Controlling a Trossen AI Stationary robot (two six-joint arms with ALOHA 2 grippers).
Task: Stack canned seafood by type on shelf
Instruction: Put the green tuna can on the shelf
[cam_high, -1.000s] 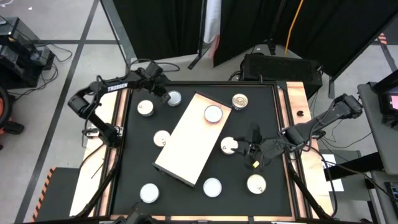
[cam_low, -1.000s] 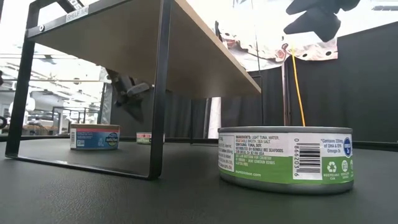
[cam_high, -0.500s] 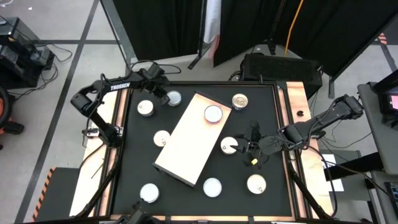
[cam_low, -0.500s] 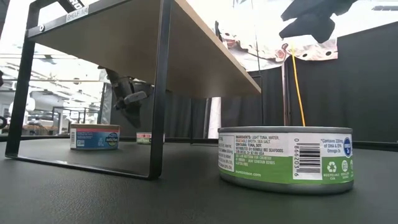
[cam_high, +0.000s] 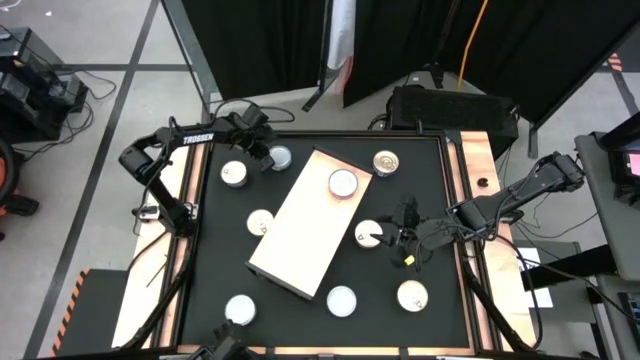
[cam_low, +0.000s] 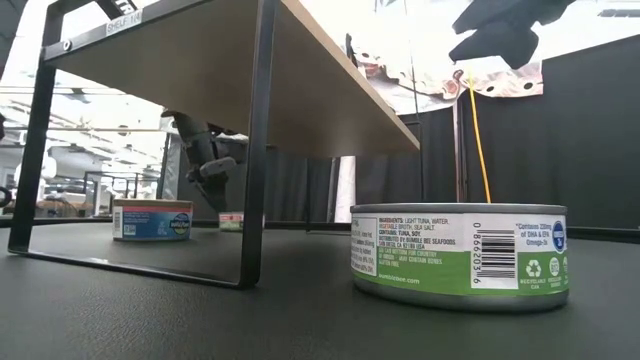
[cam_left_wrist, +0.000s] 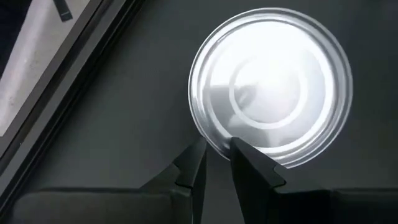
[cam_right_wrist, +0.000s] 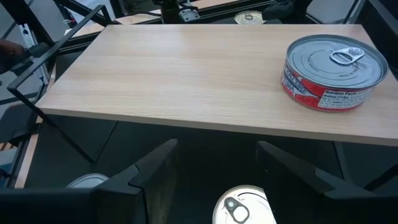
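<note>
High view: the shelf (cam_high: 311, 222) sits slanted mid-table, a pale wooden board on the black tabletop (cam_high: 430, 170), with one tin (cam_high: 343, 183) on its far end. Other tins lie loose around it: one with a golden top (cam_high: 386, 162) near the far edge, two at the far left (cam_high: 235, 175) (cam_high: 280, 157), one (cam_high: 260, 222) just beside the shelf's left edge, two along the near edge (cam_high: 240, 309) (cam_high: 341, 300) and one at near right (cam_high: 412, 295). The left gripper (cam_high: 262, 157) hovers by the far-left tin (cam_left_wrist: 270, 84); in the left wrist view its fingers (cam_left_wrist: 193, 171) are nearly together, only a narrow gap, their tips at that tin's rim with nothing pinched. The right gripper (cam_high: 395, 236) hangs above a tin (cam_high: 369, 234) just right of the shelf; the right wrist view shows its fingers (cam_right_wrist: 152, 168) spread wide with the pull-tab tin (cam_right_wrist: 244, 205) below between them, not gripped, and the red-labelled tin (cam_right_wrist: 334, 71) up on the board. Low view: a green-labelled tin (cam_low: 460, 255) stands close, and a blue-labelled tin (cam_low: 152, 219) stands farther back beyond the shelf's black frame (cam_low: 255, 150).
</note>
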